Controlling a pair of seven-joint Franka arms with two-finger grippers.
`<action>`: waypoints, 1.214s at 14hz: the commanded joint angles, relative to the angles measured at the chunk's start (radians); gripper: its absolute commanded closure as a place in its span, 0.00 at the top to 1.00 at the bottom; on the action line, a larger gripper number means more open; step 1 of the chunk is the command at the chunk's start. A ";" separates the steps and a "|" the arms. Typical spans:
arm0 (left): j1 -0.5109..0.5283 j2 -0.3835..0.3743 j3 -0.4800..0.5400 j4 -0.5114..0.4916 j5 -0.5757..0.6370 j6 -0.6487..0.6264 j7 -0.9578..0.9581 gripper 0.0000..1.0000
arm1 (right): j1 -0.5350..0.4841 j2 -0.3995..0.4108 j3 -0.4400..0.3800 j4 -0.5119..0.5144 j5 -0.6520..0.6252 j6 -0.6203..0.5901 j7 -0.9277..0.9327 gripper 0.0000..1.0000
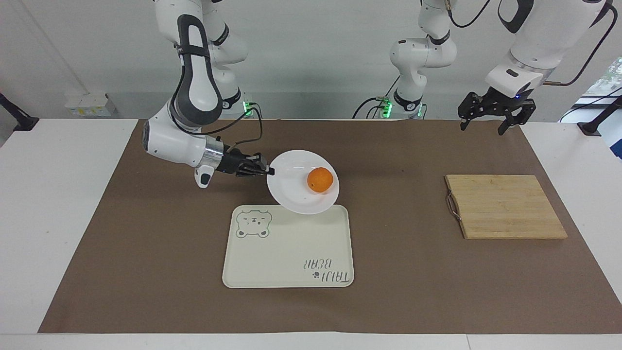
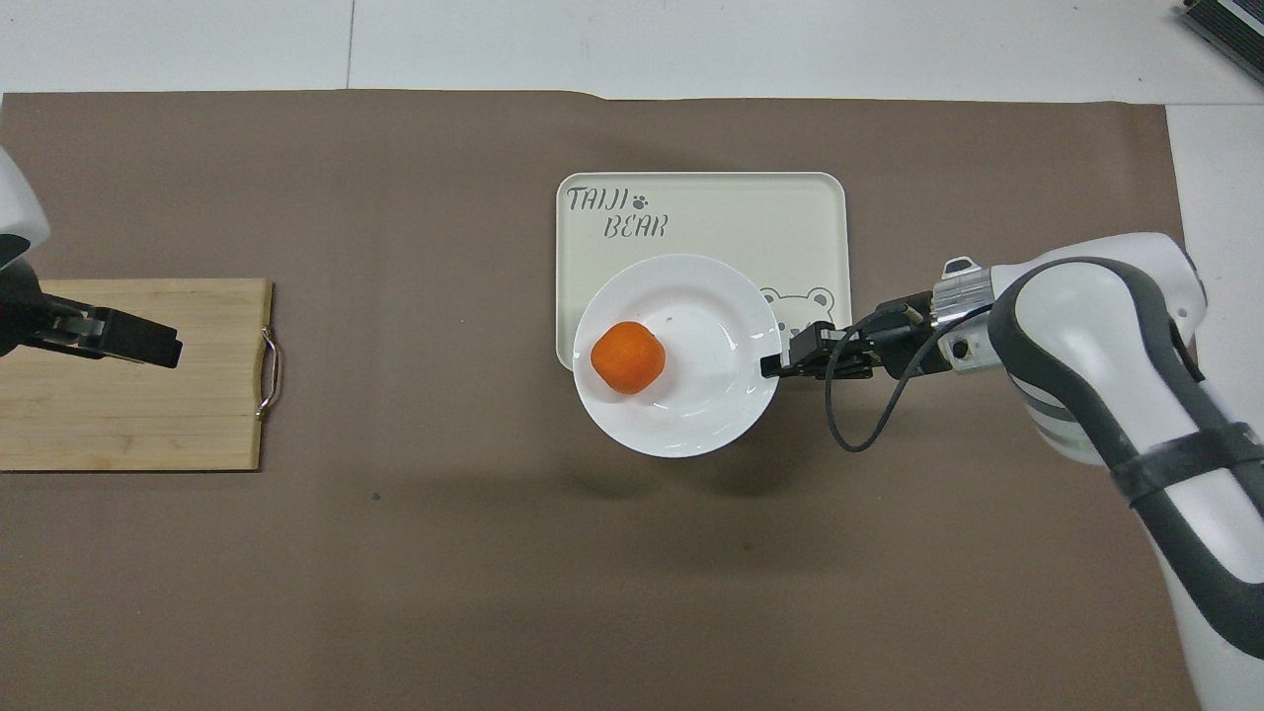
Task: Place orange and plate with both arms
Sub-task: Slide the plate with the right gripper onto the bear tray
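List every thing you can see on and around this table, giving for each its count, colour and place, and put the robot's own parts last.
orange: one, bright orange, on the plate.
plate: one, glossy white, held by its rim, raised over the tray's edge nearest the robots.
tray: one, cream with a bear drawing, mid-table.
cutting board: one, light wood with a metal handle, toward the left arm's end.
brown mat: one, covers the white table.
right gripper: black, shut on the plate's rim.
left gripper: black, open, waits raised near the mat's corner at its own end.
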 commanded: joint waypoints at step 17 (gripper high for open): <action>0.014 -0.012 -0.008 0.001 -0.011 -0.013 -0.005 1.00 | -0.062 0.321 -0.001 0.250 0.101 0.033 -0.168 0.00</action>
